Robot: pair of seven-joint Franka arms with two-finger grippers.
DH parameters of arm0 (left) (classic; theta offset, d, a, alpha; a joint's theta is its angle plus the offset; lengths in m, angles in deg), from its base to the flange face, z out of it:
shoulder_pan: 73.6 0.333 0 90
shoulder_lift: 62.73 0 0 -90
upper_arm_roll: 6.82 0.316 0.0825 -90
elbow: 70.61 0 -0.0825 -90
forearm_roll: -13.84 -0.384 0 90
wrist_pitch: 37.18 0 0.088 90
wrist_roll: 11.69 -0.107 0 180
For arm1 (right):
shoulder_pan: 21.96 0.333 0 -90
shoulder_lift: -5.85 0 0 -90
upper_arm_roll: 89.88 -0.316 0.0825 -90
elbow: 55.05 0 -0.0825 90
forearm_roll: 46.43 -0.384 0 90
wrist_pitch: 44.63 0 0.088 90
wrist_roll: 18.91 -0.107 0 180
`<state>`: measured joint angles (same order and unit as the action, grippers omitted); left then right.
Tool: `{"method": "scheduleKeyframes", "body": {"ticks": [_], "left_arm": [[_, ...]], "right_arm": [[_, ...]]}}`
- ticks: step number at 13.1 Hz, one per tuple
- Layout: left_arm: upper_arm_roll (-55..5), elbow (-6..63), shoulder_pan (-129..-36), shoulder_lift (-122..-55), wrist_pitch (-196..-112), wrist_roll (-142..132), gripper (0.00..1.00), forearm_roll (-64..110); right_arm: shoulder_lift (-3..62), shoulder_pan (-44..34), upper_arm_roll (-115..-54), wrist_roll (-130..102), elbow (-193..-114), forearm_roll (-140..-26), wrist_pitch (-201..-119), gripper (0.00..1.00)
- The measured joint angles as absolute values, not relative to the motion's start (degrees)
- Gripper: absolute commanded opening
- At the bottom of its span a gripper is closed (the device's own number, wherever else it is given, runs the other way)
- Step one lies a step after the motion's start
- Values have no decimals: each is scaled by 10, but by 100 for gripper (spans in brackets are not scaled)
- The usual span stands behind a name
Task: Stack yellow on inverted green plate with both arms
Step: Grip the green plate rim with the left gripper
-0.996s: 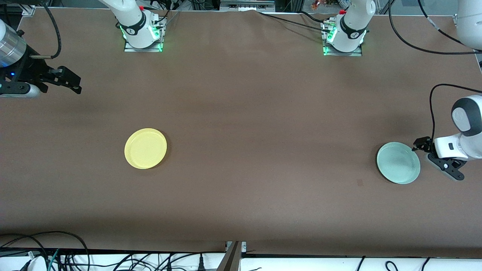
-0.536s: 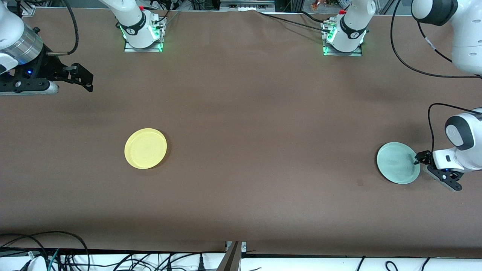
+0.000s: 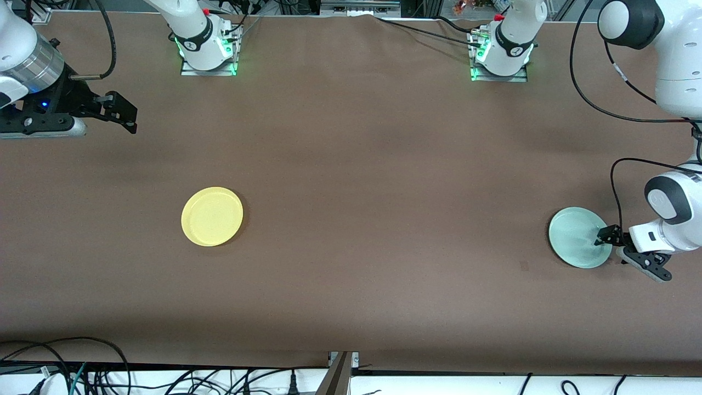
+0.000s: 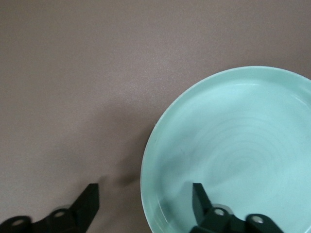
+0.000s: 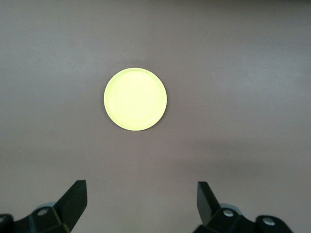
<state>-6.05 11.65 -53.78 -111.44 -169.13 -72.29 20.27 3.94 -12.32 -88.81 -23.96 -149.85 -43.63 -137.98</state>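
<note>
A: Where is the left end effector (image 4: pixel 145 201)?

B: Down at the green plate (image 3: pixel 577 237), fingers spread astride its rim, one over the bowl, one outside; the plate lies right side up on the table (image 3: pixel 373 181) at the left arm's end.

A: And the right end effector (image 5: pixel 141 201)?

B: Spread too, up over the right arm's end of the table; the yellow plate (image 3: pixel 211 216) lies well apart from it.

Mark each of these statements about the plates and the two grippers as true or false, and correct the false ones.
1. The green plate lies upside down. False: its hollow side faces up.
2. The left gripper is open, one finger inside the green plate's rim, one outside. True.
3. The yellow plate sits on the green plate. False: they lie apart on the table.
4. The right gripper holds the yellow plate. False: it is open, empty, in the air.
</note>
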Motion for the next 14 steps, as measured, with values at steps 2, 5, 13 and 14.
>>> {"method": "scheduleKeyframes", "body": {"ticks": [2, 5, 13, 14], "left_arm": [[-61, 115, -535, -1116, -1690, -723, 1, 203], [-61, 110, -531, -1127, -1692, -723, 0, 204], [-65, 85, -530, -1102, -1617, -726, 0, 207], [-67, 84, -533, -1088, -1595, -728, 0, 203]], "right_arm": [[39, -125, -888, -240, -1496, -436, -1380, 100], [40, -128, -888, -240, -1493, -436, -1380, 100], [40, -129, -888, -240, -1493, -436, -1379, 100], [41, -129, -888, -240, -1493, -436, -1379, 100]]}}
